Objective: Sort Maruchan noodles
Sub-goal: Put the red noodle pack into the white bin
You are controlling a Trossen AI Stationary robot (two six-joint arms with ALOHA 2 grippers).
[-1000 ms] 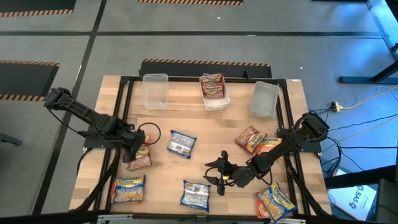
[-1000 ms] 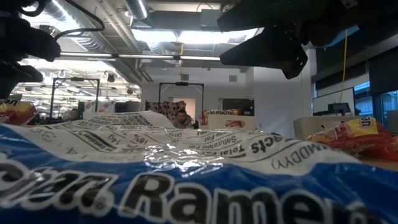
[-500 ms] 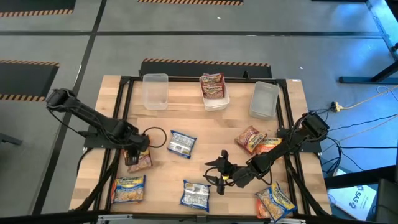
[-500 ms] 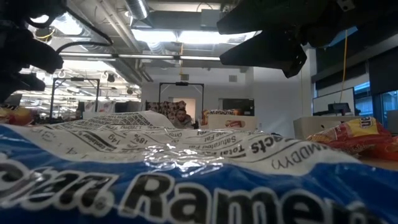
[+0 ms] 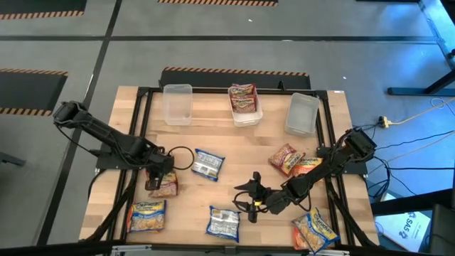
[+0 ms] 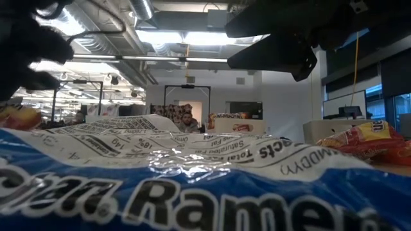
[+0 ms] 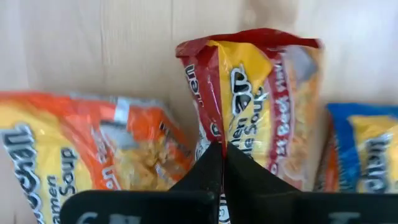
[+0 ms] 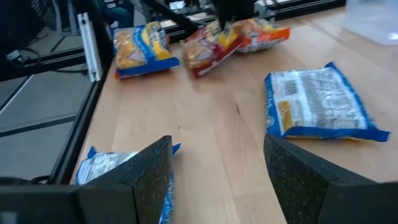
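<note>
— What's changing?
— The left hand (image 5: 158, 178), spread a second ago, is now pinching the red packet (image 7: 261, 99) on the worktop's (image 5: 234, 149) left side.
— The right hand (image 5: 245, 199)?
— Staying spread mid-worktop.

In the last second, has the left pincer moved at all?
Yes. The left pincer slid toward the table's near edge, away from the clear bin, shutting on the red packet.
</note>
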